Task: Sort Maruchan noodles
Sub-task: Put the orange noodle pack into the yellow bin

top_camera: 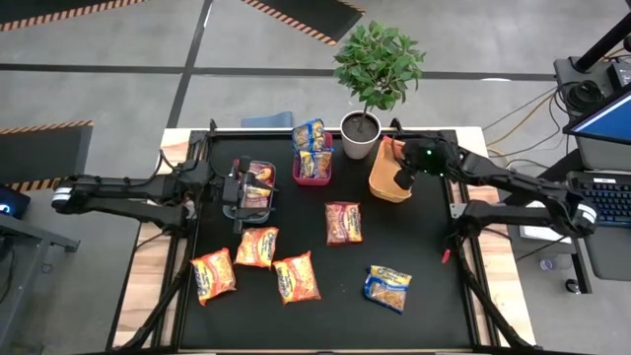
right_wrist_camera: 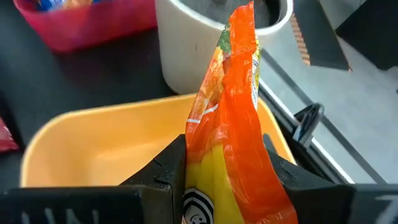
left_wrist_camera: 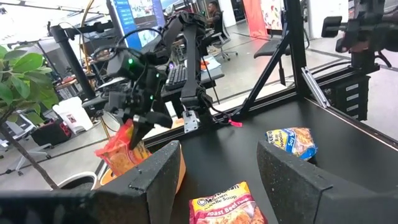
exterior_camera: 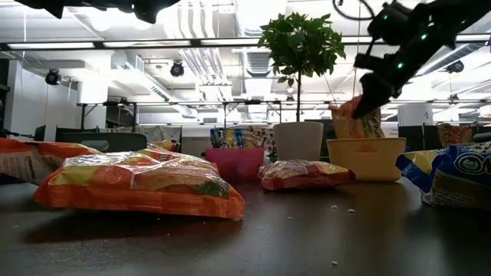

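Orange packet poised over the orange bin

The right gripper [right_wrist_camera: 225, 177] is clamped on an orange packet [right_wrist_camera: 233, 124], hanging it upright above the orange bin [right_wrist_camera: 93, 146], likely to drop it in with its colour. The left gripper [left_wrist_camera: 217, 171], fingers apart and empty, waits above the teal bin [top_camera: 254, 184]; other packets [top_camera: 296, 277] lie loose on the table [top_camera: 434, 316].

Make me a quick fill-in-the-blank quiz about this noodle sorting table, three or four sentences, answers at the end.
1. The right hand grips an orange noodle packet above the ____ bin.
2. The pink bin stands beside a white pot holding a ____.
3. The left hand is open and holds ____.
4. The loose blue packet lies on the ____ mat.

Answers: orange; plant; nothing; black
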{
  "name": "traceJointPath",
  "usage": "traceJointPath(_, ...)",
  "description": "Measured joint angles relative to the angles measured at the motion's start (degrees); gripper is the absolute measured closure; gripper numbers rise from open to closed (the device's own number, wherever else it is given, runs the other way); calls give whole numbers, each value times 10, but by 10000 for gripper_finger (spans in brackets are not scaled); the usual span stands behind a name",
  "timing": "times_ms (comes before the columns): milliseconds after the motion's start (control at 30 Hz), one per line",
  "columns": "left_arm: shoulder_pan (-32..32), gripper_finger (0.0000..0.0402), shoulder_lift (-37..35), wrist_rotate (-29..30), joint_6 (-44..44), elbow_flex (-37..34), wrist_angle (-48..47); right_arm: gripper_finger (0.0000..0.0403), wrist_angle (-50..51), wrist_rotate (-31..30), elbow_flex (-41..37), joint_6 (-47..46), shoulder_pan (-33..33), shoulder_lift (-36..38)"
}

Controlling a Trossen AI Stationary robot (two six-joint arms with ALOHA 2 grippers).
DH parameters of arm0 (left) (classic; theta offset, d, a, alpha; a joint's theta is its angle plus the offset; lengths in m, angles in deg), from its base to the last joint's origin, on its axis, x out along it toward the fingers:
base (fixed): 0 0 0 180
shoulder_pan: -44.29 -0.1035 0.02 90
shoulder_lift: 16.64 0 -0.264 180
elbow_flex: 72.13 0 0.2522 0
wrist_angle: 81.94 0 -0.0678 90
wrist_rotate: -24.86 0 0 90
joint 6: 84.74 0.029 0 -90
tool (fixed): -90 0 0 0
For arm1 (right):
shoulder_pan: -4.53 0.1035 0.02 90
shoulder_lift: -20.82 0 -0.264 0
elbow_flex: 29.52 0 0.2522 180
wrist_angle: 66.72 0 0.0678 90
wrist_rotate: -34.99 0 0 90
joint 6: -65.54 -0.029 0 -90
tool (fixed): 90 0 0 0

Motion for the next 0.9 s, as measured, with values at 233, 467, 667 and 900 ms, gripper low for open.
traceJointPath(233,0,205,0,0,0,0,1,293,-36,-3,-4,9,-2,-69)
traceJointPath(467,0,205,0,0,0,0,2,285,-61,-7,-4,14,-15,-106)
traceJointPath(667,0,205,0,0,0,0,2,277,-61,-9,-4,22,-24,-126)
traceJointPath(900,0,205,0,0,0,0,1,265,-64,-36,-4,9,-25,-126)
